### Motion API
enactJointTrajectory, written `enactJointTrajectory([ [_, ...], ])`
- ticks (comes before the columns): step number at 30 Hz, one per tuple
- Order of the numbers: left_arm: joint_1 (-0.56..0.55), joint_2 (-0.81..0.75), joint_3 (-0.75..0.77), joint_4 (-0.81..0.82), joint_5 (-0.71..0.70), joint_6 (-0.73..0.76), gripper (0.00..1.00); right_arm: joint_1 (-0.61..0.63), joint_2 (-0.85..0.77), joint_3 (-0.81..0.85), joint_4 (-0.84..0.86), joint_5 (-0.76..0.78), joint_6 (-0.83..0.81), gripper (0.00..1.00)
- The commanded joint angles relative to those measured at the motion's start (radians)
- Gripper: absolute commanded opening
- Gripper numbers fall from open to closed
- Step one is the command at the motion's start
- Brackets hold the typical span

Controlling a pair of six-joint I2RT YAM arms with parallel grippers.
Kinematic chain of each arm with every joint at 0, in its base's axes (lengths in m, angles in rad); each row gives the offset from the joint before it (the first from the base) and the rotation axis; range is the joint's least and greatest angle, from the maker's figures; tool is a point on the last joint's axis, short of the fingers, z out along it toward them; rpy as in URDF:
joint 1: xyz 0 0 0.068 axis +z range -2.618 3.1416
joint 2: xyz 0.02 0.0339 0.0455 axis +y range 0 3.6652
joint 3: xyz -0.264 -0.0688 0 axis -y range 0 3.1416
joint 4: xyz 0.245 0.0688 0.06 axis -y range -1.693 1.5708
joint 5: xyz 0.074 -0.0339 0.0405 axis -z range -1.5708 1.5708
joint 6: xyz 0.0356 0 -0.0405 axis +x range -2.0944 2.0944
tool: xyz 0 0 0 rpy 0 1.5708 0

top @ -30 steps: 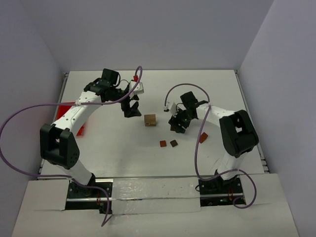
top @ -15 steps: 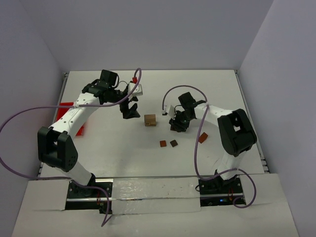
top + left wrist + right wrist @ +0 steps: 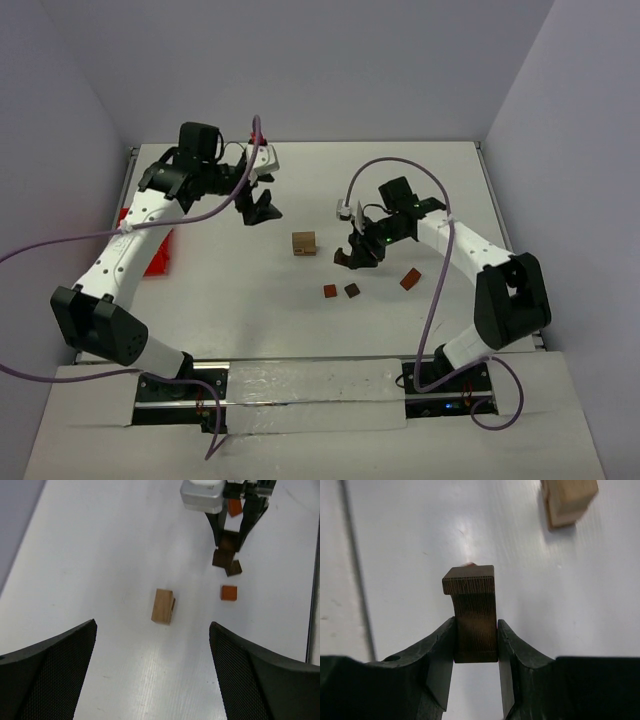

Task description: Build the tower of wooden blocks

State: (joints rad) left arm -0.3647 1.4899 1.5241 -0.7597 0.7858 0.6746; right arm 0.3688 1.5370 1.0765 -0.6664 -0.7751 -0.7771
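Note:
My right gripper (image 3: 351, 254) is shut on a dark brown block (image 3: 472, 611) and holds it just right of the light tan block (image 3: 304, 243). In the right wrist view the tan block (image 3: 568, 500) lies at the top right, ahead of the jaws. A reddish-brown cube (image 3: 329, 291) and a dark brown cube (image 3: 352, 290) lie side by side nearer the arms. Another reddish-brown block (image 3: 410, 280) lies to their right. My left gripper (image 3: 262, 208) is open and empty, raised behind and left of the tan block (image 3: 163, 606).
A red plastic bin (image 3: 150, 252) sits at the table's left edge, partly hidden by my left arm. Purple cables loop from both arms. The white walls close in the table at the back and sides.
My left arm has drawn back and up to the left, away from the tan block. My right gripper has tilted with the dark block in it.

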Motion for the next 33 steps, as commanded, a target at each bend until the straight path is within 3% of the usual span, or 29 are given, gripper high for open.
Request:
enactJointTrajectory([
  [1,0.0,-0.042,0.123,0.011,0.09,-0.168,0.99,-0.044,-0.032,0.065,-0.137,-0.308,0.057,0.04],
  [6,-0.033,-0.014,0.195,-0.043,0.06,-0.042,0.99,-0.1,0.046,0.149,-0.359,-0.451,-0.063,0.02],
  [12,-0.241,-0.039,0.047,-0.014,-0.23,0.204,0.99,-0.148,0.211,0.238,-0.78,-0.616,-0.344,0.0],
  [16,-0.322,-0.056,-0.052,0.006,-0.371,0.278,0.99,-0.161,0.235,0.183,-0.78,-0.671,-0.356,0.0],
  [21,-0.361,-0.249,-0.283,0.259,-0.496,0.421,0.99,-0.16,0.273,0.154,-0.78,-0.752,-0.338,0.0],
  [22,-0.373,-0.362,-0.378,0.36,-0.511,0.496,0.99,-0.159,0.288,0.154,-0.779,-0.781,-0.33,0.0],
  [23,-0.375,-0.373,-0.439,0.37,-0.513,0.503,0.99,-0.159,0.29,0.154,-0.779,-0.783,-0.329,0.0],
  [28,-0.49,-0.63,-0.877,0.8,-0.523,0.755,0.99,-0.132,0.291,0.128,-0.78,-0.776,-0.323,0.0],
  [33,-0.594,-0.708,-1.048,0.935,-0.537,0.879,0.91,-0.063,0.296,0.108,-0.78,-0.779,-0.312,0.0],
])
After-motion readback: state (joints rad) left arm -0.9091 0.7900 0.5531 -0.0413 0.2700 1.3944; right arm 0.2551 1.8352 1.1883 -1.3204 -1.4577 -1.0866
